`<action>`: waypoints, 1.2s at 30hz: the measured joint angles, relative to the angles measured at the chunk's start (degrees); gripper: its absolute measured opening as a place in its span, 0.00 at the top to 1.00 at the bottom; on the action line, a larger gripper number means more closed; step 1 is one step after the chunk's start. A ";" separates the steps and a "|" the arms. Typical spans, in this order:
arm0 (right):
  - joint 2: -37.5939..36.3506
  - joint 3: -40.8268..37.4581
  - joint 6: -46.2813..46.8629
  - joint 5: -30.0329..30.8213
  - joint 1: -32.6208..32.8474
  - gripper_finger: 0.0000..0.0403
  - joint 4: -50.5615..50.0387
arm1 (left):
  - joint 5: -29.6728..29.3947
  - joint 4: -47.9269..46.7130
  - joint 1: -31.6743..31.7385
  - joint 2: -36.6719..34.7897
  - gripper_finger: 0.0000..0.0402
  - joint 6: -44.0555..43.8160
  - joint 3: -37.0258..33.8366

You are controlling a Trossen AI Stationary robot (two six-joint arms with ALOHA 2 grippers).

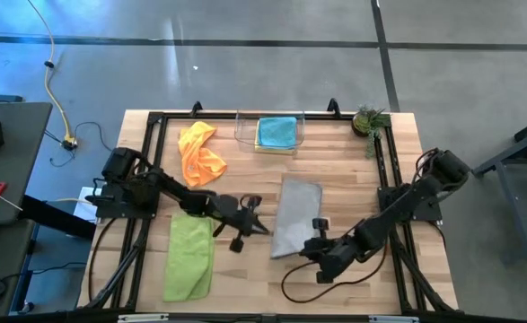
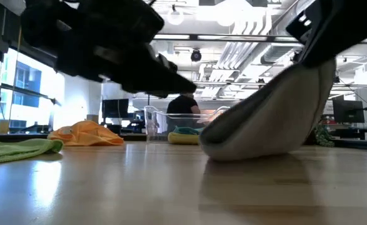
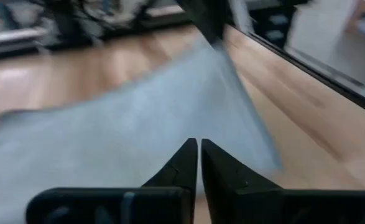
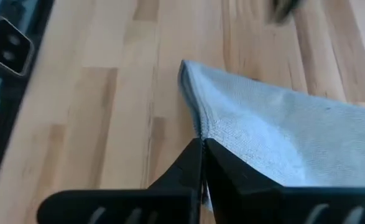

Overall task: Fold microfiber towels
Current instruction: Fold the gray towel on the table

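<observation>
A grey towel [image 1: 294, 211] lies mid-table, with its near right corner raised. My right gripper [image 1: 320, 233] is shut on that corner. My left gripper [image 1: 263, 229] is shut at the towel's near left edge, its tips [image 3: 199, 144] just left of the grey cloth. An orange towel [image 1: 200, 154] lies crumpled at the far left. A lime green towel [image 1: 191, 256] lies flat at the near left. A teal towel [image 1: 276, 131] lies on a yellow one inside the clear bin [image 1: 243, 135]. My right gripper pinches the grey towel's hemmed edge [image 4: 199, 127] at the near right corner. The fingers slant down from the near right. The held end [image 2: 317, 72] is lifted, and the cloth slopes down to the part resting on the table [image 2: 252, 153]. My left gripper: it does not touch the towel.
A small potted plant [image 1: 369, 121] stands at the far right corner. Black frame rails [image 1: 384, 170] run along the table's left and right sides. A dark cable [image 1: 290, 285] loops near the front edge. Bare wood lies between the bin and the grey towel.
</observation>
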 joint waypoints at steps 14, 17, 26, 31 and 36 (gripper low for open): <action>-0.57 0.00 -1.60 0.83 -1.76 1.00 0.07 | -21.41 -8.64 -15.71 4.66 0.55 7.32 4.35; -0.57 0.00 -1.65 0.83 -2.16 1.00 0.05 | -23.49 -8.66 -16.37 6.97 0.50 7.45 7.06; -0.57 0.00 -0.01 0.81 -2.43 1.00 0.10 | -30.67 -9.42 -17.95 14.69 0.46 6.93 13.00; -0.57 0.00 0.75 0.89 -2.43 1.00 0.46 | -35.34 -8.65 -18.55 16.24 0.49 4.04 14.45; -0.57 0.00 0.91 1.06 -2.43 1.00 0.51 | -39.25 -8.17 -18.82 17.62 0.62 2.70 15.72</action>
